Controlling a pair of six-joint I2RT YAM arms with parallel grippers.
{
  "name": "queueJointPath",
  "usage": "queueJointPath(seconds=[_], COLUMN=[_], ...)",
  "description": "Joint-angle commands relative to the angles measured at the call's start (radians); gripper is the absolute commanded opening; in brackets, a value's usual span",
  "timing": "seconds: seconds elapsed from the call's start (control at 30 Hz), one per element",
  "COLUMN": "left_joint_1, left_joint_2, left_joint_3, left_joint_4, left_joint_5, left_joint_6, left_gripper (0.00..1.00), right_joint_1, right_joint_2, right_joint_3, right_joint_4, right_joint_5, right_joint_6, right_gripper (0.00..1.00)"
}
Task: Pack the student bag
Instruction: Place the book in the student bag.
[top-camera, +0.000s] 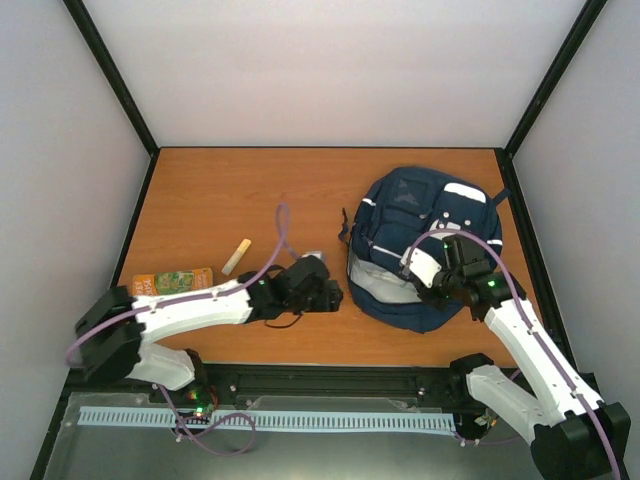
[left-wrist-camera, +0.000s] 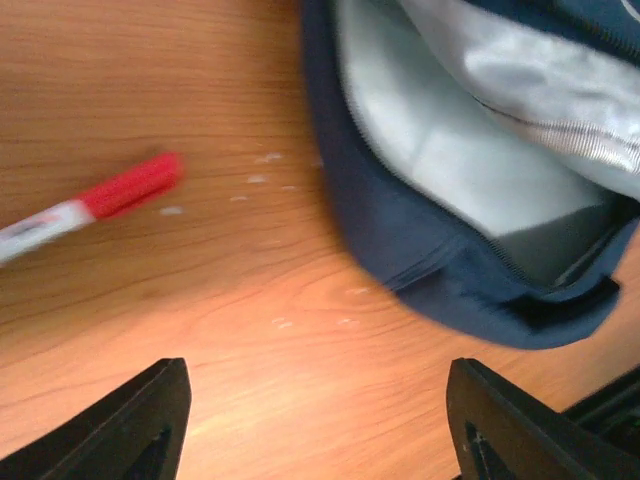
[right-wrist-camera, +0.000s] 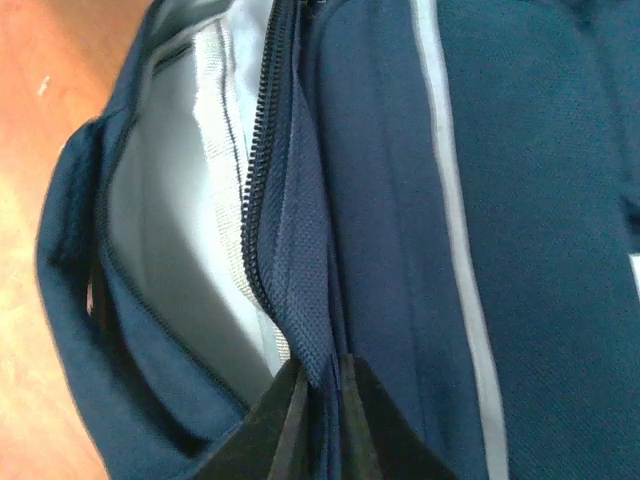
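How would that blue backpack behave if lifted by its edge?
Probably floppy: the student bag is soft fabric, and the flap in the right gripper folds loosely. Its open mouth shows only grey lining, so it is likely light and would sag.

1. I see the bag (top-camera: 425, 250) on the table's (top-camera: 230, 190) right half.
2. Carton (top-camera: 172, 282) lies near-left, with a stick (top-camera: 236, 256) just behind it to the right.
3. Marker (left-wrist-camera: 90, 205) lies left of the bag, apart from it.
4. Left gripper (left-wrist-camera: 320, 430) sits between carton and bag.
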Motion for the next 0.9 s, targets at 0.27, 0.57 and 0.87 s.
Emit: queueJointPath(seconds=[0.27,0.57,0.87], left_joint_1=[0.309,0.742,0.856], left_joint_2=[-0.553,-0.352,0.054], left_joint_3=[-0.158,-0.082,0.145], left_joint_4=[-0.536,-0.406,-0.305], left_joint_5=[-0.267,-0.004,0.005], left_joint_6=[-0.226,0.137,0.323], left_gripper=[0.99,1.0,1.0], right_joint_1=[-0.003,-0.002,-0.003], right_joint_2=[-0.01,-0.01,-0.066], right_joint_3=[-0.046,0.03,0.045], right_joint_4=[-0.135,-0.124,-0.149], right_joint_5=[-0.177,-0.275,-0.236], right_joint_6=[-0.197,-0.074,-0.06], right_gripper=[0.58,0.68,0.69])
